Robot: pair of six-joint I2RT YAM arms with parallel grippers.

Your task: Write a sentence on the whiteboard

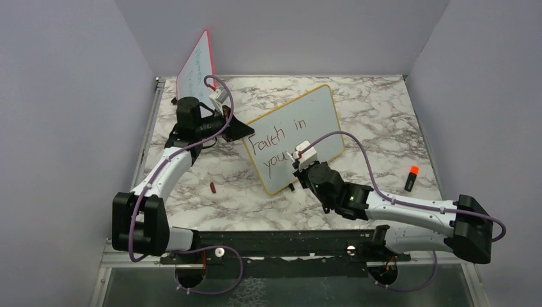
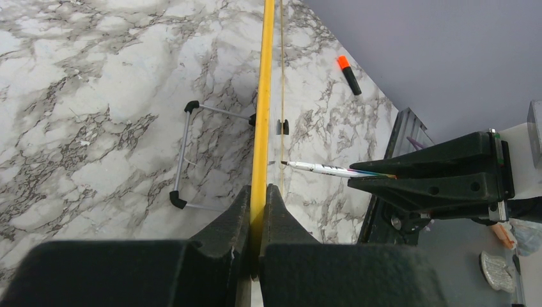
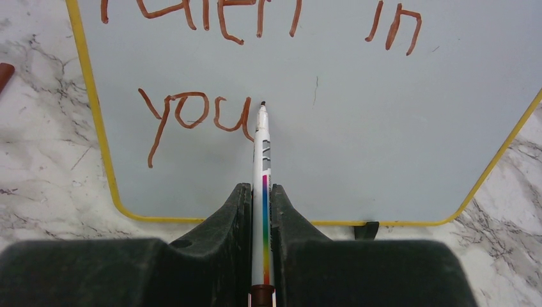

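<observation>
The whiteboard (image 1: 316, 125), white with a yellow-orange frame, stands tilted on the marble table. It bears dark red writing (image 1: 275, 142): "Faith in" and below it "you". My left gripper (image 1: 240, 130) is shut on the board's left edge; in the left wrist view its jaws clamp the yellow frame (image 2: 261, 128) edge-on. My right gripper (image 1: 298, 160) is shut on a white marker (image 3: 263, 192) with a rainbow stripe. The marker tip (image 3: 263, 104) sits at the board just right of the "u" of "you" (image 3: 195, 115). The marker also shows in the left wrist view (image 2: 319, 168).
A red-pink-framed board (image 1: 195, 67) leans at the back left. A marker with an orange cap (image 1: 411, 178) lies on the table at the right. A dark red marker cap (image 1: 212, 187) lies at the left front. The whiteboard's wire stand (image 2: 185, 157) rests behind it.
</observation>
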